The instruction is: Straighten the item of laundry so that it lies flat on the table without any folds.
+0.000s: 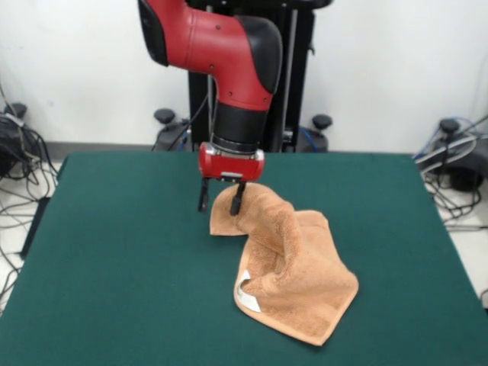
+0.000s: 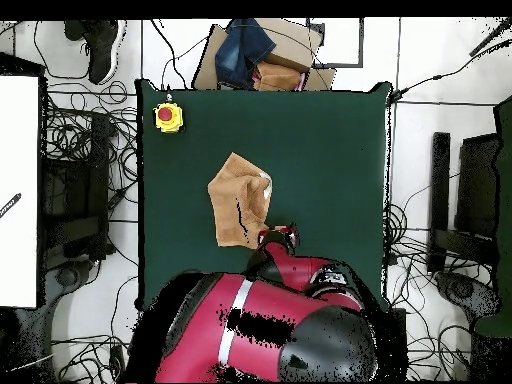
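Observation:
The tan-orange towel (image 1: 286,271) lies crumpled on the dark green table (image 1: 114,267), with a raised fold running from its far corner to the near edge. Its white label (image 1: 246,294) shows at the near left edge. My gripper (image 1: 220,202) hangs at a tilt over the towel's far left corner. It is open, with the right finger (image 1: 238,200) against the raised cloth and the left finger just off the towel's edge. In the overhead view the towel (image 2: 238,208) lies mid-table, with my gripper (image 2: 281,236) at its lower right corner.
A yellow box with a red button (image 2: 168,117) sits at one table corner. Boxes and cloth (image 2: 262,55) lie off the table's far edge. Cables (image 1: 19,171) cover the floor on both sides. Green table (image 2: 330,150) surrounds the towel.

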Robot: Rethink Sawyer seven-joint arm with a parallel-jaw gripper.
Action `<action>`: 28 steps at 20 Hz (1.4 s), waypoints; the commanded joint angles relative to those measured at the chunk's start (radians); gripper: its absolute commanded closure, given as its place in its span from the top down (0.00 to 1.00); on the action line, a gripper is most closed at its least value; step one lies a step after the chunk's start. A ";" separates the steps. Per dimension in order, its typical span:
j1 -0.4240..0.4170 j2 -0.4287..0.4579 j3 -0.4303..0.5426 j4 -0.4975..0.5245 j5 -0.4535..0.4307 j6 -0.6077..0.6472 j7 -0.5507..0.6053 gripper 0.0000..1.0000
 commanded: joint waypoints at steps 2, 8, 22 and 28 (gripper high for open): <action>-0.008 0.101 -0.001 -0.094 0.005 -0.110 0.135 1.00; 0.006 0.163 -0.019 -0.115 0.025 -0.193 0.130 1.00; 0.048 0.206 -0.067 -0.149 0.046 -0.285 0.100 1.00; 0.049 0.203 -0.071 -0.152 0.037 -0.257 0.102 1.00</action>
